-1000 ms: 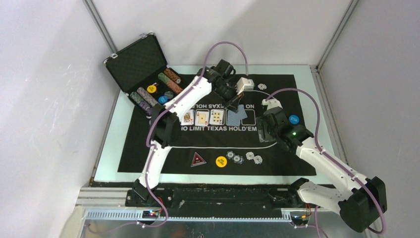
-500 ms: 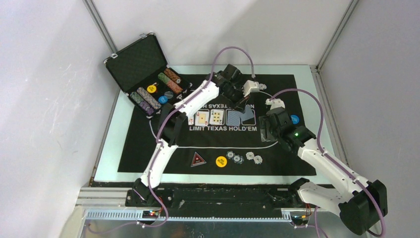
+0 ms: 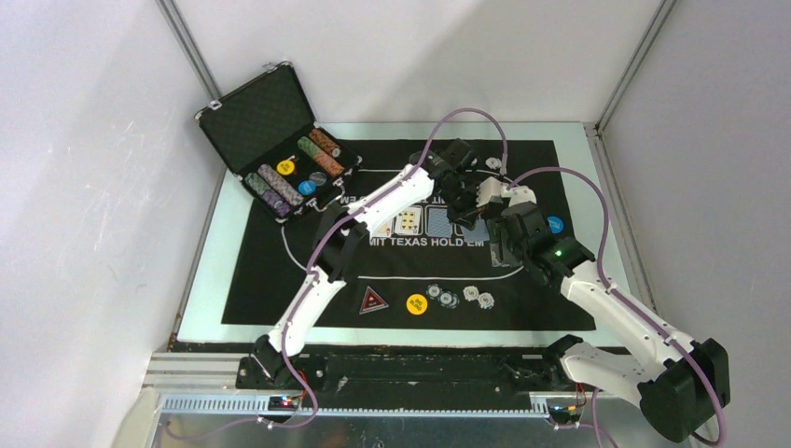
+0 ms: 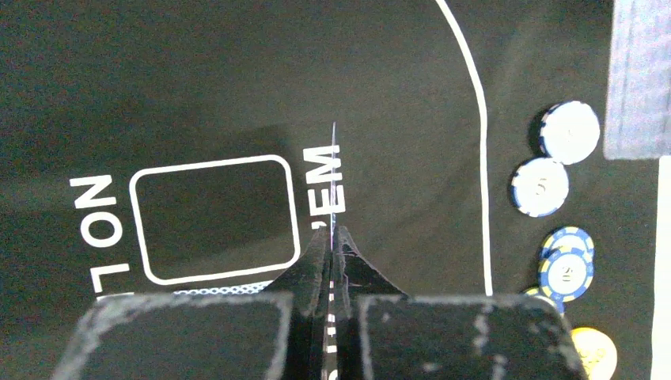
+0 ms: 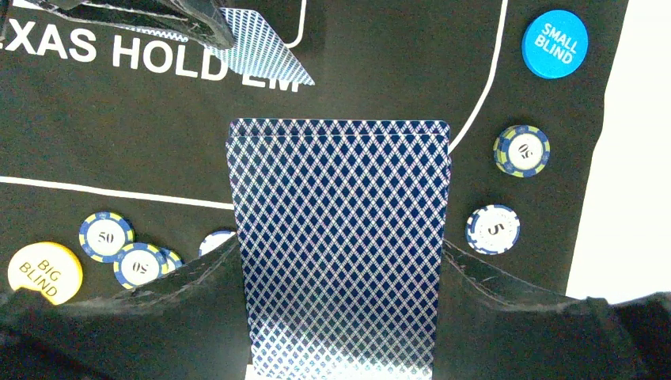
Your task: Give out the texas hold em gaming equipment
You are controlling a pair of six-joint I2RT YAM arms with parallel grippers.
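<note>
Right wrist view: a deck (image 5: 339, 237) of cards with blue diamond-pattern backs is clamped at both long sides by the right gripper (image 5: 340, 273), above the black mat (image 5: 380, 87). The left gripper (image 4: 332, 245) is closed on one single card (image 4: 334, 178), seen edge-on over the mat's white lettering. At least nine chips (image 5: 105, 235) lie on the mat: five toward its near edge, beside one yellow disc (image 5: 43, 271), two at its far edge, and two close to its right edge, near one blue disc (image 5: 555, 43). One triangle marker (image 3: 373, 301) lies by the mat's near edge. Bare mat fills the white box outline (image 4: 214, 218) beside the single card.
</note>
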